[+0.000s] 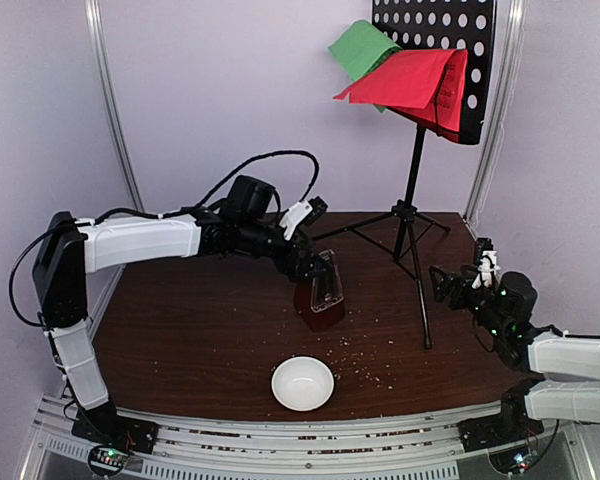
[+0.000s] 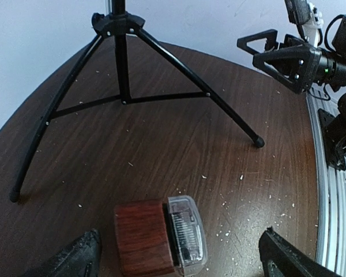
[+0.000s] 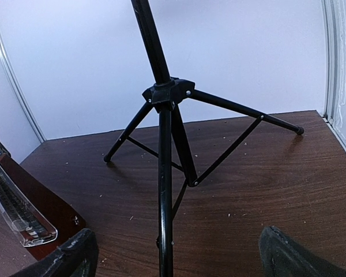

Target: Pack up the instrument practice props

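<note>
The dark red-brown metronome (image 1: 320,297) stands mid-table, its clear cover (image 2: 187,234) facing the front. My left gripper (image 1: 315,268) hovers just over it, open, one finger on each side (image 2: 181,259) without touching. The black music stand (image 1: 412,190) rises at the back right on its tripod (image 2: 124,57). A green sheet (image 1: 362,45) and a red sheet (image 1: 410,80) rest on its perforated desk (image 1: 450,60). My right gripper (image 1: 450,283) is open beside the tripod's near leg (image 3: 164,190), which shows between its wide-apart fingers (image 3: 176,257). The metronome (image 3: 17,213) sits at that view's left edge.
A small white bowl (image 1: 302,383) sits near the table's front edge. Pale crumbs are scattered over the dark wooden tabletop (image 1: 180,340). The tripod's legs spread across the back right. Walls close in on the table's left, back and right.
</note>
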`<state>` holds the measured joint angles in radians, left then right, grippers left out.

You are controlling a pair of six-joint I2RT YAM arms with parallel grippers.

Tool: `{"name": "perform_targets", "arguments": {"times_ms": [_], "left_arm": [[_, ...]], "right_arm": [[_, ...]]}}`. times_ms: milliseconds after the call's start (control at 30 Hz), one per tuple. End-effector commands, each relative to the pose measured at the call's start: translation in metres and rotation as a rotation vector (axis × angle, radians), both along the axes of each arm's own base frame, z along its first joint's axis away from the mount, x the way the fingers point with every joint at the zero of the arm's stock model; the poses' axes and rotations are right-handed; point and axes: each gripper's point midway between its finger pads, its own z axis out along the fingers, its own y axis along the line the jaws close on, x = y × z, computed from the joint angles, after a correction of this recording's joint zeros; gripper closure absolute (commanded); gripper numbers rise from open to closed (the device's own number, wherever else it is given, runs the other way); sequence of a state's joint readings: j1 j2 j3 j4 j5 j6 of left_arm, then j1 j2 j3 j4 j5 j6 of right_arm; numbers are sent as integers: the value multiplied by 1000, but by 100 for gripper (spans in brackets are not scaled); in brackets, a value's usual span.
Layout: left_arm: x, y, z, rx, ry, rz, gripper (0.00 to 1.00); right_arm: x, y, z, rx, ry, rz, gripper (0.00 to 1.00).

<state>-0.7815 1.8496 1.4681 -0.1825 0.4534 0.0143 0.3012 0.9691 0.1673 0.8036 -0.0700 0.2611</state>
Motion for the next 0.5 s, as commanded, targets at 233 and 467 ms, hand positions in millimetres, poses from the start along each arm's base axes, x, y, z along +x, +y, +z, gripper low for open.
{"name": "perform_targets", "arguments": {"times_ms": [233, 467], "left_arm": [[0, -9, -3, 2, -51, -21, 7], [6, -9, -8, -5, -42, 24, 26]], "right_arm": [[0, 1, 1, 26, -14, 14, 0], [0, 1, 0, 28, -11, 14, 0]]}}
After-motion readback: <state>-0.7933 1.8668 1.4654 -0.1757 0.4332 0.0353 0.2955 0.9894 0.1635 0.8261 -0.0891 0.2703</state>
